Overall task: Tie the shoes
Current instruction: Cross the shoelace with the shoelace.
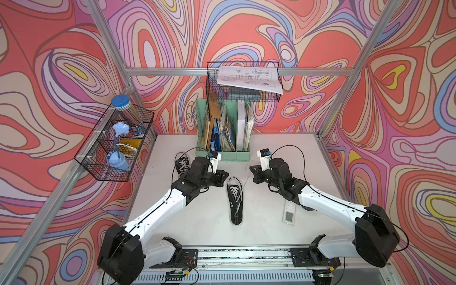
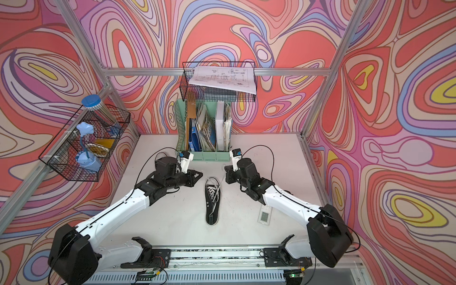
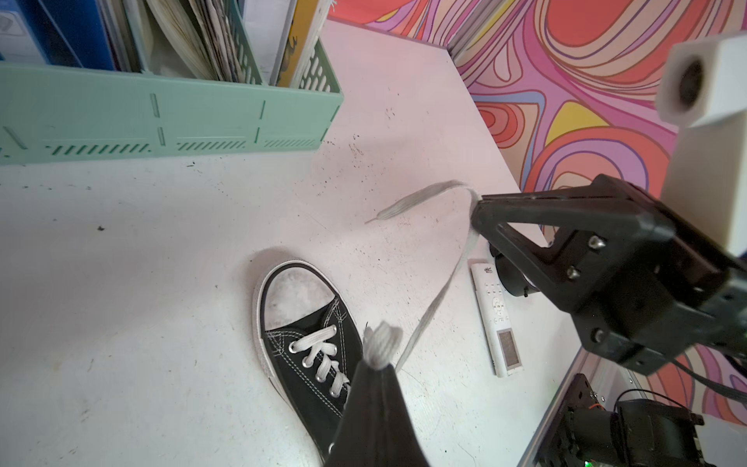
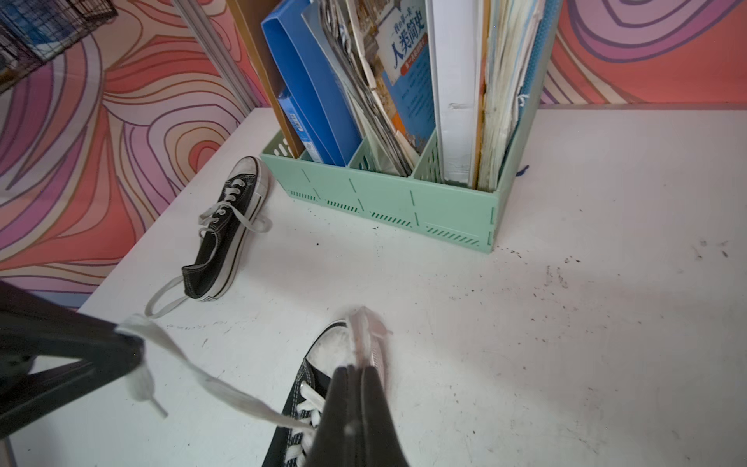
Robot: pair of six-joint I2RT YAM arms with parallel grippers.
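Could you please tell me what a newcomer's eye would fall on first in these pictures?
Most striking is the black sneaker lying mid-table, with one lace end pinched in the shut left end effector and the other lace end in the shut right end effector, held out to either side. A second sneaker sits beside the green file organiser at the back, and swirling wallpaper covers the walls.
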